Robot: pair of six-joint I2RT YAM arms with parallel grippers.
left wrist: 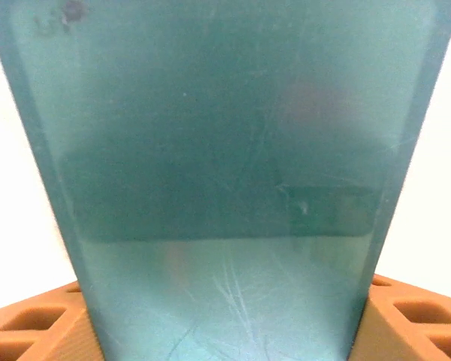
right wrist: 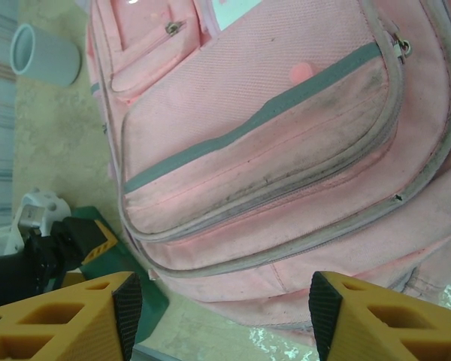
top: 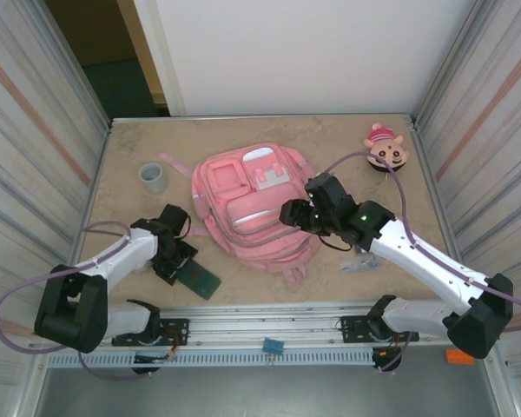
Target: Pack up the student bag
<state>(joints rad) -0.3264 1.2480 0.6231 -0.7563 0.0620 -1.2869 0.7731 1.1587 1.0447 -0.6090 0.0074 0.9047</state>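
**Backpack centred, slab gripped**

The large pink fabric backpack [top: 253, 207] is laid at the centre of the surface [top: 130, 148]. At its 8 o'clock, a dark green flat rectangular slab [left wrist: 225, 188] is clamped between the left fingers [left wrist: 52, 323]. The right fingers [right wrist: 68, 316] are held wide apart over its 3 o'clock edge.

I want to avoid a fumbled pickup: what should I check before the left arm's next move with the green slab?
1. The green flat item sits between the fingers of the left gripper: ok.
2. Grip on it is firm: cannot tell.
3. The right gripper is free: ok, open over the student bag, holding nothing.
4. A bag pocket is open to receive the item: not ok, the zips in view look closed.
5. The way to the bag is free: ok, the grey cup stands off to the side.
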